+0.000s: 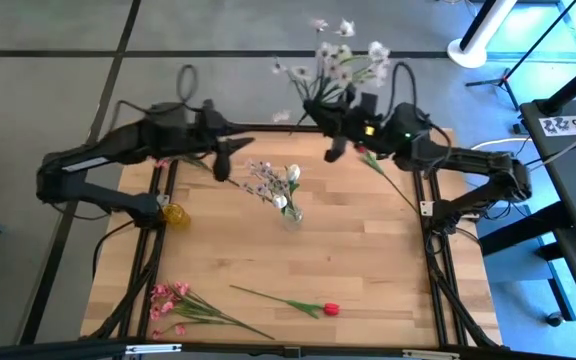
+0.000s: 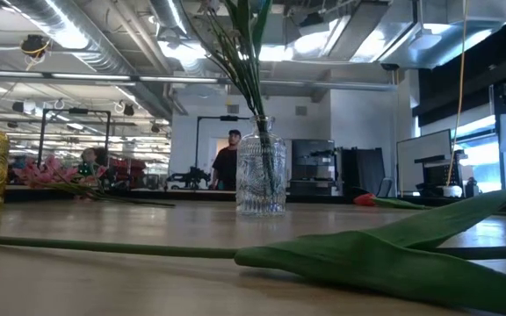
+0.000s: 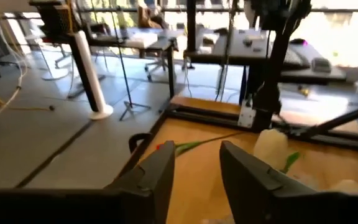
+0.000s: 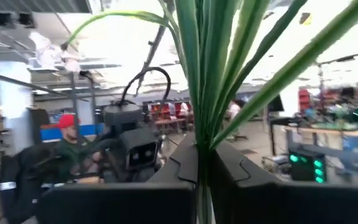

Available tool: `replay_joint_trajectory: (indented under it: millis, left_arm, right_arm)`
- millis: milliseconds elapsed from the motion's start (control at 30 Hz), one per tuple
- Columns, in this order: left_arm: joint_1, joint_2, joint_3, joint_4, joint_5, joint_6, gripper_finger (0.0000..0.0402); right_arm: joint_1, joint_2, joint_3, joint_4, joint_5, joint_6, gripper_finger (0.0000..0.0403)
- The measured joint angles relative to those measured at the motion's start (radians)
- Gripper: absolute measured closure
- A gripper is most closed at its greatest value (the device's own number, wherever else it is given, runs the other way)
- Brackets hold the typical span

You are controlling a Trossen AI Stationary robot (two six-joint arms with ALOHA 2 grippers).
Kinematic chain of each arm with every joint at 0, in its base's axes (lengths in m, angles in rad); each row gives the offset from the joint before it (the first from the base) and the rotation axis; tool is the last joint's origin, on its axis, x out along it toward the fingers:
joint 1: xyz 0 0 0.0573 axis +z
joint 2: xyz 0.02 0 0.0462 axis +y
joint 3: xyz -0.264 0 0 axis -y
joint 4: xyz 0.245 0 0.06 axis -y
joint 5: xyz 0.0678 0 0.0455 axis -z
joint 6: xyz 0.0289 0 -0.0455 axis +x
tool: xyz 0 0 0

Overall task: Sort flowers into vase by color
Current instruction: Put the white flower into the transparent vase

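My right gripper (image 1: pixel 324 113) is over the table's far edge, shut on a bunch of white blossom sprigs (image 1: pixel 343 58). Their green stems (image 4: pixel 211 74) rise past its fingers in the right wrist view. My left gripper (image 1: pixel 238 142) is open and empty above the far left of the table, left of the clear glass vase (image 1: pixel 290 212). That vase holds white rosebuds (image 1: pixel 293 173) and pale sprays. An amber vase (image 1: pixel 173 214) stands at the left. Pink blossom sprays (image 1: pixel 173 300) and a red rosebud stem (image 1: pixel 303 304) lie near the front edge. Another red-budded stem (image 1: pixel 380 168) lies under the right arm. My right gripper pinches the bunch of green stems (image 4: pixel 201 152) between its two fingers. The fingers lie across the stems. The bunch is lifted clear of the table, and its white blossoms spread out beyond the far edge.
Black frame rails (image 1: pixel 430 250) run along the table's left and right sides. The bare wood (image 1: pixel 358 250) between the clear vase and the red rosebud stem near the front edge is free. In the low view a long green leaf (image 2: pixel 393 256) lies close in front. People stand in the room behind.
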Motion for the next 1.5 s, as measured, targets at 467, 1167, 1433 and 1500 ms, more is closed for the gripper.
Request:
replay_joint_trajectory:
  millis: [467, 1167, 1433, 1500]
  left_arm:
    - [-0.001, -0.331, -0.05, -0.091, 0.148, -0.333, 0.0261]
    - [-0.003, -0.323, -0.054, -0.096, 0.033, -0.448, 0.0261]
    - [-0.003, -0.321, -0.054, -0.121, 0.026, -0.449, 0.0261]
    - [-0.003, -0.321, -0.054, -0.125, 0.026, -0.448, 0.0261]
  right_arm:
    - [0.131, -0.195, -0.595, 0.162, 0.011, 0.132, 0.0389]
    - [0.245, 0.16, -0.801, 0.835, 0.204, 0.049, 0.0391]
    - [0.272, 0.234, -0.79, 0.941, 0.219, -0.041, 0.0392]
    - [0.272, 0.232, -0.788, 0.944, 0.22, -0.055, 0.0391]
